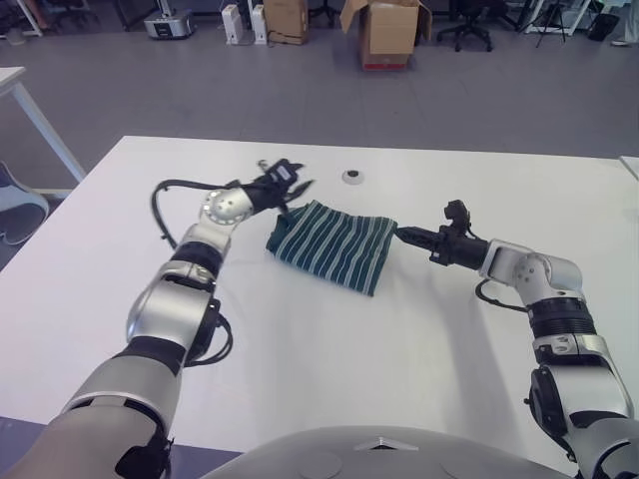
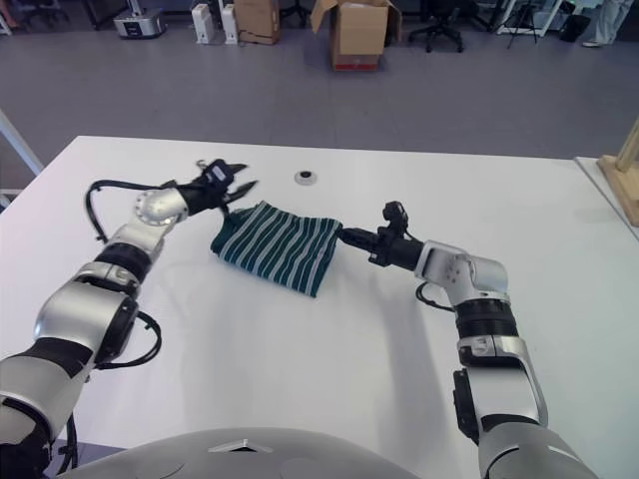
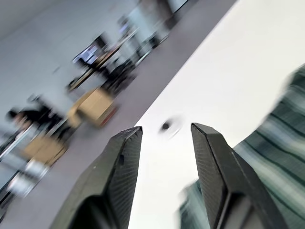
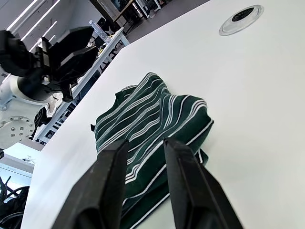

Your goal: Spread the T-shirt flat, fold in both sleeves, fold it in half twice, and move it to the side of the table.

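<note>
A green T-shirt with white stripes lies folded into a small bundle on the middle of the white table. My left gripper hovers open just above the bundle's far left corner, with nothing between its fingers. My right gripper sits low at the bundle's right edge, its tips touching or nearly touching the cloth. In the right wrist view its fingers stand apart, with the striped T-shirt lying just past them.
A small round disc is set into the table behind the shirt. Bare table surface lies on all sides of the bundle. Cardboard boxes and chairs stand on the floor beyond the far edge. Another table stands at the far left.
</note>
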Motion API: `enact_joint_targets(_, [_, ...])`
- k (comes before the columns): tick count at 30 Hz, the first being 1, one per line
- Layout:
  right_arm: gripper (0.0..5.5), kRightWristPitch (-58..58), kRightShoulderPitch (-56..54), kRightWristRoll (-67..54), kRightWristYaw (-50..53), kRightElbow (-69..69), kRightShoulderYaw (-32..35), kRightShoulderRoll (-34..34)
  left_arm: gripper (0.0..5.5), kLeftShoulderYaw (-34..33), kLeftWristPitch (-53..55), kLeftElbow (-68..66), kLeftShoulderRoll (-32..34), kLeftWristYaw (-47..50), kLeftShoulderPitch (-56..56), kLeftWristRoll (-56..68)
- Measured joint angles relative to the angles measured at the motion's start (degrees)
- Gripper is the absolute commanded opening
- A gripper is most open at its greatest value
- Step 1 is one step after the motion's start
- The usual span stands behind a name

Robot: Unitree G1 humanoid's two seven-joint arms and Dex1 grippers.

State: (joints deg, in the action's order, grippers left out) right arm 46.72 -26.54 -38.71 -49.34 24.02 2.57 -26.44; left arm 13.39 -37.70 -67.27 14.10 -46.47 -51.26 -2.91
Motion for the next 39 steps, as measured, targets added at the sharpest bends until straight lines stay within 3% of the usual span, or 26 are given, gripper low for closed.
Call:
enact_joint_targets(2, [1.38,0.3,0.0,0.5,-0.1,-0.2,0.0,0.0,1.87,1.5,1.3,-2.2,-2.6,-7.0,2.6,-0.9])
enact_joint_targets(5, [1.38,0.4,0.1,0.7,-0.5,-0.3,0.1,0.1,1.87,2.5,12.4,-6.7,-1.4,-7.8,3.7,-2.9])
enact_joint_targets(10, [1.38,0.4,0.1,0.7,-1.4,-0.3,0.1,0.3,1.87,-0.7,26.3,-7.0,4.8,11.3,3.7,-3.9])
enact_joint_targets(14, [1.38,-2.1,1.5,0.4,0.5,-0.2,5.3,0.6,1.87,-13.8,34.3,-8.6,20.7,29.3,11.5,3.2])
enact_joint_targets(17, [1.38,-3.7,2.4,0.2,3.1,-0.4,9.7,1.9,1.87,-18.7,33.9,-8.6,23.7,31.6,14.6,5.6])
enact_joint_targets(20, [1.38,-6.8,2.7,0.6,4.3,-3.9,9.9,3.2,1.87,-22.8,27.5,-8.2,21.9,29.1,14.7,8.4])
enact_joint_targets(23, [1.38,-11.3,6.4,0.4,13.5,-16.1,14.0,7.8,1.87,-28.2,23.0,-4.2,16.9,23.4,6.8,14.6])
enact_joint_targets(25, [1.38,-15.4,9.2,0.7,20.6,-22.5,16.4,11.7,1.87,-31.5,26.2,4.7,12.9,19.0,2.6,21.7])
enact_joint_targets(27, [1.38,-19.7,11.3,1.5,24.1,-25.9,16.2,15.9,1.87,-29.7,33.8,16.9,5.7,15.9,5.5,25.7])
enact_joint_targets(29, [1.38,-23.0,13.6,2.9,27.3,-28.8,15.3,19.4,1.87,-25.8,39.1,27.0,-2.0,16.2,15.0,26.8])
enact_joint_targets(31, [1.38,-24.8,14.9,3.5,28.9,-29.5,14.6,20.9,1.87,-24.0,42.8,33.2,-5.6,18.3,22.0,26.9])
enact_joint_targets(36, [1.38,-29.1,15.9,12.1,36.1,-25.8,11.0,23.6,1.87,-19.7,39.8,38.2,-15.2,25.7,31.8,22.5])
enact_joint_targets(39, [1.38,-30.4,16.0,15.9,39.5,-22.6,10.4,23.9,1.87,-20.4,37.0,38.7,-16.1,29.5,32.0,20.8])
